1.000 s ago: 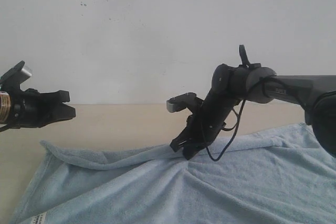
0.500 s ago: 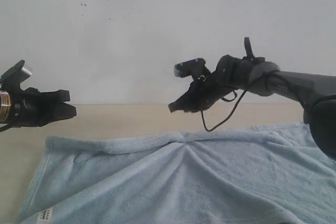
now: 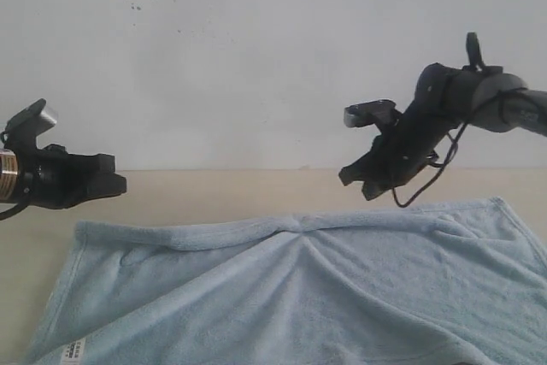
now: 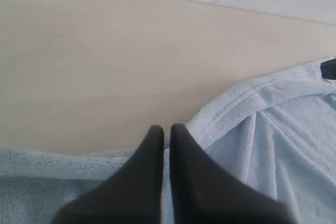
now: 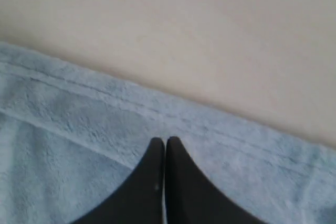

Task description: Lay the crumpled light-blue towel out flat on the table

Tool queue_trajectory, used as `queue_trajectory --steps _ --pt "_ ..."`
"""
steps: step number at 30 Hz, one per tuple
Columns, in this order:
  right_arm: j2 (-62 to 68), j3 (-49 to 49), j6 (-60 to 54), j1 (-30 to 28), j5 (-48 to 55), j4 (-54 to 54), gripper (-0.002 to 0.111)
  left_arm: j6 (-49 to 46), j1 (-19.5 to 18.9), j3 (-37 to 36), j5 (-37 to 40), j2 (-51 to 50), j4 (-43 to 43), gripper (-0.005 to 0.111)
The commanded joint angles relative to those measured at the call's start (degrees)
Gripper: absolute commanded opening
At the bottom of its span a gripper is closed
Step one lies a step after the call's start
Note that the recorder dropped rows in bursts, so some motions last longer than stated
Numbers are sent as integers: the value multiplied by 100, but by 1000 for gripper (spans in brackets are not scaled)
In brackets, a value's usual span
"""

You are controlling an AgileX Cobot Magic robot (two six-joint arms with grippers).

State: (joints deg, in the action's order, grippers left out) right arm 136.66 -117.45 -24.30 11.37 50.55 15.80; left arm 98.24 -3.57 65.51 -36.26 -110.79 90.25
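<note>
**Both pincers closed and empty, clear of the towel**

The left pincer point(image 3: 116, 182) hangs with its jaws pressed together, gripping nothing, above the left side of the tabletop point(image 3: 214, 196). The right pincer point(image 3: 354, 183), jaws likewise together and empty, hovers above the towel's far hem. The light-blue towel point(image 3: 299, 297) lies spread across the tabletop, with soft ridges near its middle and a white label point(image 3: 73, 350) at its near left corner.

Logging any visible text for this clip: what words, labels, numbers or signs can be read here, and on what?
White label at the near left corner of the light-blue towel: dark print, too small and blurred to read.
Table and wall: no text.
Both wrist views: no text visible.
</note>
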Motion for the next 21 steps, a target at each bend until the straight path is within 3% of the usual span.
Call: queue_trajectory --steps 1,10,17,21 --pt "-790 1042 16 -286 -328 -280 0 -85 28 -22 -294 21 116 4" --pt "-2563 4267 -52 -802 -1822 -308 0 72 489 -176 -354 654 680 4" --pt "-3380 6656 -243 -1214 -2765 -336 0 136 610 -1107 -95 1612 914 4" --pt "-3546 7441 -256 -1493 -3312 -336 0 258 610 -1812 -9 2041 970 4"
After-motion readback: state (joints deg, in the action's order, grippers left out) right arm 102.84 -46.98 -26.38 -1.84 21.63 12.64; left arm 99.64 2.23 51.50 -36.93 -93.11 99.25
